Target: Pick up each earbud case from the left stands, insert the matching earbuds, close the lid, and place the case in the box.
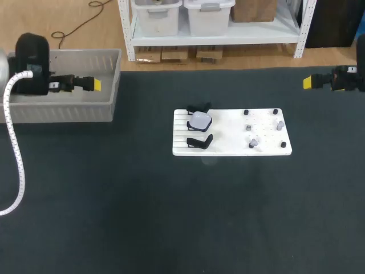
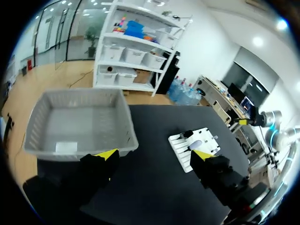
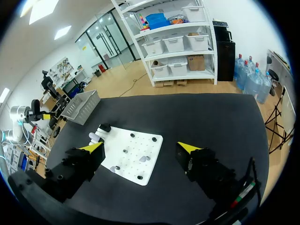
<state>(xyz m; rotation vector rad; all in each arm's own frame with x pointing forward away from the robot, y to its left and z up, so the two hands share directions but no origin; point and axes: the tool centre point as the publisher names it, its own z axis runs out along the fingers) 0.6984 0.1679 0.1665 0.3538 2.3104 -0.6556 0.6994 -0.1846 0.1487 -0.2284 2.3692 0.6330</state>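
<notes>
White glossy plastic: the earbud case [image 1: 199,120] sits at the left of the white board [image 1: 228,149], betw. two bare black stands [image 1: 199,141]. Prob. light, slick, rounded, so pinch its flatter sides w/ care. Spread wide & empty: left gripper [image 1: 95,85] near the grey box [image 1: 57,111], right gripper [image 1: 308,82] well apart.

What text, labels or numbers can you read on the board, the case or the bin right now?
Nothing on the table reads as quotable text.
On the white board: no print visible, only pegs and holes.
On the earbud case: no marking visible.
In the grey bin: a pale label-like patch on its floor, too blurred to read.
</notes>
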